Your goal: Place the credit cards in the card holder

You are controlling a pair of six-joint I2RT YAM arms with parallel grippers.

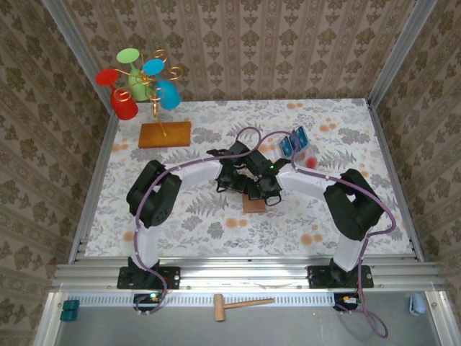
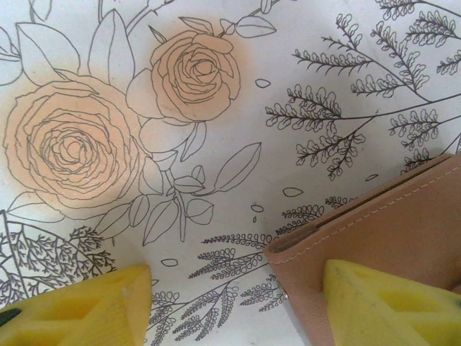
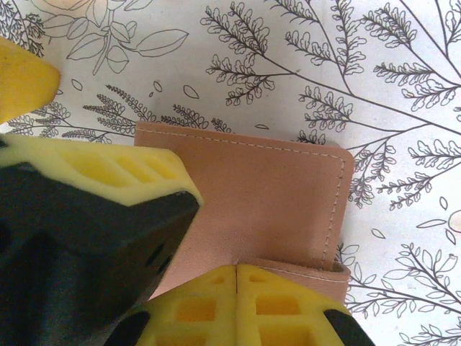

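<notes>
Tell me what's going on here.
Both arms reach over the card holder in the middle of the table. The left gripper is open, one finger above the holder and the other above the cloth. The right gripper is shut, its tips at the holder's edge; whether it pinches a flap is unclear. The credit cards stand farther back, untouched.

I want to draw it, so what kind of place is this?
Probably a robot practice booth, not a home: two robot arms bolted to a metal rail, a small table boxed in by wallpapered panels.
</notes>
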